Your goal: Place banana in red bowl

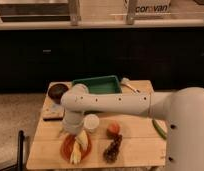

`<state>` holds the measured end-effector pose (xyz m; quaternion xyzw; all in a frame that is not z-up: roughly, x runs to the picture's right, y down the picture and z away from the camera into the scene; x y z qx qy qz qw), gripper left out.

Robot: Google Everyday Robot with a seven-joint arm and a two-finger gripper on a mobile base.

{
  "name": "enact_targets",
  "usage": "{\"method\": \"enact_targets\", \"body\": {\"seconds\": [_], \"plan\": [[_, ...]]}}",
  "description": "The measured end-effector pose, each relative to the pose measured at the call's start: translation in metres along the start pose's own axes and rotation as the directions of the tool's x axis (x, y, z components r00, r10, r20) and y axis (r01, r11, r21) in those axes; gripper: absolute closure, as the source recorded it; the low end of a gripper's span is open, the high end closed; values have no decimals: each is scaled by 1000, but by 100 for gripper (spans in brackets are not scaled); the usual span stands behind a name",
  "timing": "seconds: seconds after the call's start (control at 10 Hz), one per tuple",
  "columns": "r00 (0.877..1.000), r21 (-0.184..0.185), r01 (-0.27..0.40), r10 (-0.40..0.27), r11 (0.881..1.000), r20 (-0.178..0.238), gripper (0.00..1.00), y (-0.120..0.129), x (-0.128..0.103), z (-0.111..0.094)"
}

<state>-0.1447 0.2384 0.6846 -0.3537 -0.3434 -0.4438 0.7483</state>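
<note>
A yellow banana (79, 148) lies in the red bowl (66, 149) near the front left of the wooden table (137, 145). One end of it sticks out over the bowl's front rim. My gripper (73, 132) hangs at the end of the white arm (115, 104), just above the bowl's back edge and over the banana's upper end. The arm's wrist hides where the gripper meets the banana.
A green tray (97, 85) stands at the back centre, with a dark bowl (58, 91) to its left. A small orange fruit (113, 128) and a dark bunch of grapes (112, 149) lie right of the red bowl. A green vegetable (160, 129) lies at the right edge.
</note>
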Motion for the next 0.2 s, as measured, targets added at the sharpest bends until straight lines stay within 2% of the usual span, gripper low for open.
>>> {"method": "enact_targets", "body": {"seconds": [0.2], "plan": [[1000, 3, 3, -3, 1000, -17, 20, -3, 2, -11]]}}
